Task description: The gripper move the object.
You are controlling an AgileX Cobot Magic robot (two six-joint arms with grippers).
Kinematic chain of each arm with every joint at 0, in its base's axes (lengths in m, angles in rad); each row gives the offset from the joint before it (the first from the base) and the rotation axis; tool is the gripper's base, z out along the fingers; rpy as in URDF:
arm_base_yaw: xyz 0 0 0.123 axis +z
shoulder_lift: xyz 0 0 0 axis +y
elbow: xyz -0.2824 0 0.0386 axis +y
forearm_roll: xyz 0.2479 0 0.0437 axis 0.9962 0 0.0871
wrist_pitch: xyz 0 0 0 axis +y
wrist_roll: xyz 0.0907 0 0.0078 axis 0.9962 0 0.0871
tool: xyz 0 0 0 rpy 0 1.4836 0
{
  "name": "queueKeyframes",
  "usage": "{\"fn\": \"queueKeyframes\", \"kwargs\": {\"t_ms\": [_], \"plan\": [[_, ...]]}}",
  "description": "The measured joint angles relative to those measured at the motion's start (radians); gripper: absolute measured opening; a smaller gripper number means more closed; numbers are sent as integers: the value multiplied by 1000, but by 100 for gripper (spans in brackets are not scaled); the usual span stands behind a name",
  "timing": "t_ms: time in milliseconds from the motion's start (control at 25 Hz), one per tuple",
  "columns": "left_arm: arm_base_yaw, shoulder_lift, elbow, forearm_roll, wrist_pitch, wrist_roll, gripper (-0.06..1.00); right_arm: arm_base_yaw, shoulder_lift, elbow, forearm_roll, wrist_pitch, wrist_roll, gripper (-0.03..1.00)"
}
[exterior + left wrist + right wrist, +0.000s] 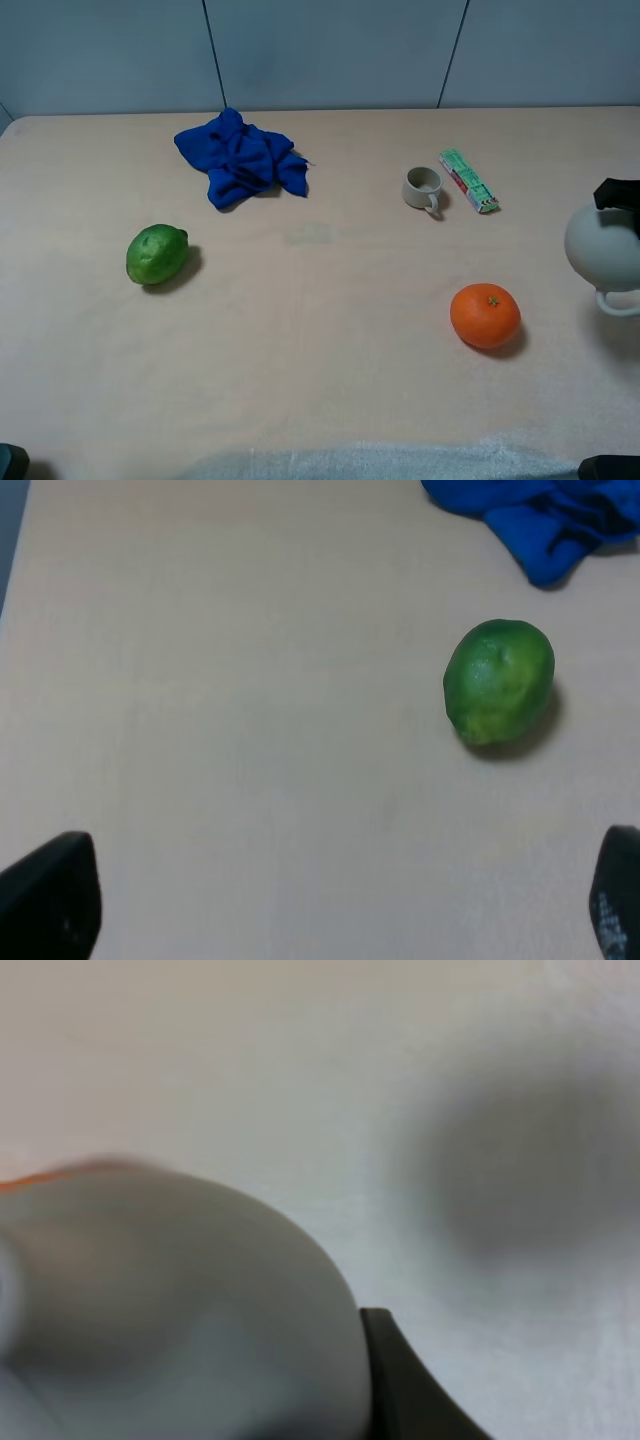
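The off-white ceramic pot (603, 248) hangs at the far right edge of the exterior view, its loop handle (618, 301) pointing toward the front. My right gripper (617, 194) is shut on the pot from its far side; only a black part of it shows. In the right wrist view the pot (170, 1300) fills the lower left, blurred, with one black finger (400, 1385) against it and a soft shadow on the table beyond. My left gripper (335, 910) is open and empty over bare table, short of the lime (499, 681).
An orange (485, 315) lies just left of the pot. A small beige mug (423, 188) and a green packet (468, 180) sit at the back right. A blue cloth (241, 157) lies at the back, a lime (157, 254) on the left.
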Motion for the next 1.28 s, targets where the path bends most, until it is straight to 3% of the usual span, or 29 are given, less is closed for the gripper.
{"fn": "queueKeyframes", "kwargs": {"t_ms": [1280], "plan": [[0,0,0,0,0,0,99,648,47,-222,-2,18,270,0]]}}
